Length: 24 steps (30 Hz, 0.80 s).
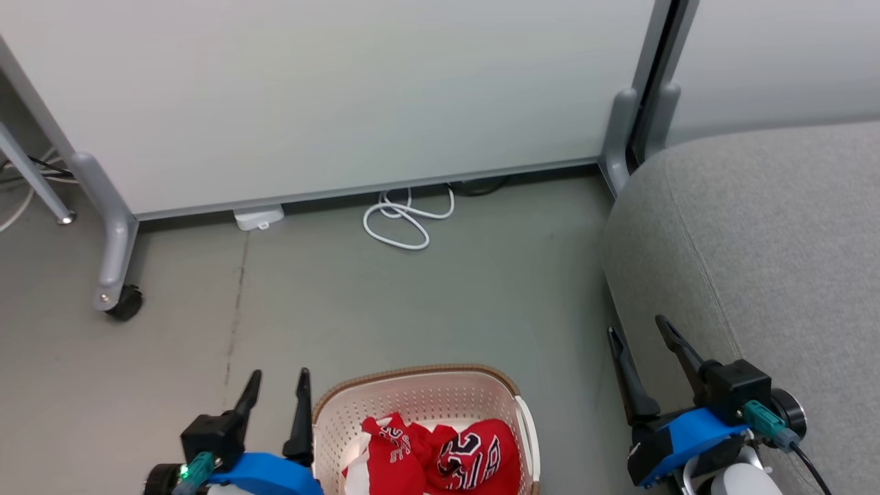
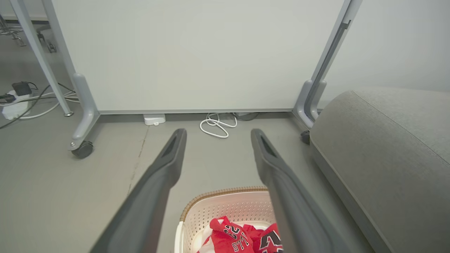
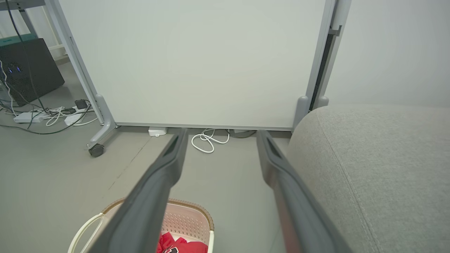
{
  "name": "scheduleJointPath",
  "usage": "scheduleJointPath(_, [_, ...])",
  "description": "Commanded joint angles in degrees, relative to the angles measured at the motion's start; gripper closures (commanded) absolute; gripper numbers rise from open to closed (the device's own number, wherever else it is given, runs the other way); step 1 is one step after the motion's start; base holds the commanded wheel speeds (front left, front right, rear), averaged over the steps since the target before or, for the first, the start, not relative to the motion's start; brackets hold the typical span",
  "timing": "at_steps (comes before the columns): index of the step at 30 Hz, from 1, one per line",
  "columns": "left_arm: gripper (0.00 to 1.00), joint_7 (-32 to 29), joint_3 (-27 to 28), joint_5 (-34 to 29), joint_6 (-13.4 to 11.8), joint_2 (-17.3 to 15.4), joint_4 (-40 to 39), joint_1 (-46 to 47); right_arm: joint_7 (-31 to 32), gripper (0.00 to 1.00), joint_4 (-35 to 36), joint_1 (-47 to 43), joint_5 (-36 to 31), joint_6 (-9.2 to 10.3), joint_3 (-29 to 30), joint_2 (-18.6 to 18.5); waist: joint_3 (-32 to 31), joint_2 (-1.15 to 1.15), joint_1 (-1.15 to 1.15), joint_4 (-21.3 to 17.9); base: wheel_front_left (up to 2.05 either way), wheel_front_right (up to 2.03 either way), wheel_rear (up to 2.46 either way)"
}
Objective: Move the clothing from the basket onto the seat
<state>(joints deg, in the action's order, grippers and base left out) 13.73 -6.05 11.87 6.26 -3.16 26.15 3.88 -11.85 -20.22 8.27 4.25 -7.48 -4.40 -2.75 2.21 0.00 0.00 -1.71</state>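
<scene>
My left gripper (image 1: pixel 280 375) and right gripper (image 1: pixel 636 326) hang spread and empty — crumpled red clothing (image 1: pixel 447 457), black-and-white numerals showing, lies in the cream basket (image 1: pixel 412 373) near the grey seat (image 1: pixel 770 240).

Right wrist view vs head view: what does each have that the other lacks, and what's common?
Right wrist view adds: a black cabinet and a tangle of power strips and cables on the floor at its left.

Head view adds: the left gripper, open beside the basket, and a fuller look at the numerals on the clothing.

Both: basket, clothing, grey seat, white coiled cable, partition panel, caster and the open right gripper.
</scene>
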Motion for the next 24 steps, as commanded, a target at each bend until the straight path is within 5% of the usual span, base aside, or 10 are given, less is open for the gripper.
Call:
scheduleJointPath(1, [0.0,-1.3,-1.2,0.7,0.5,0.1,1.7,1.6,-0.2,0.0,0.3,1.0,0.2,-0.03,-0.4,-0.2,2.0,0.0,0.0,-1.6,0.0,0.0,0.0])
scheduleJointPath(24, [0.0,-10.5,-9.2,8.2,1.2,-4.4,27.8,23.4,-2.6,0.0,4.0,11.6,4.2,-0.03,-9.3,-0.2,28.6,0.0,0.0,-14.3,0.0,0.0,0.0])
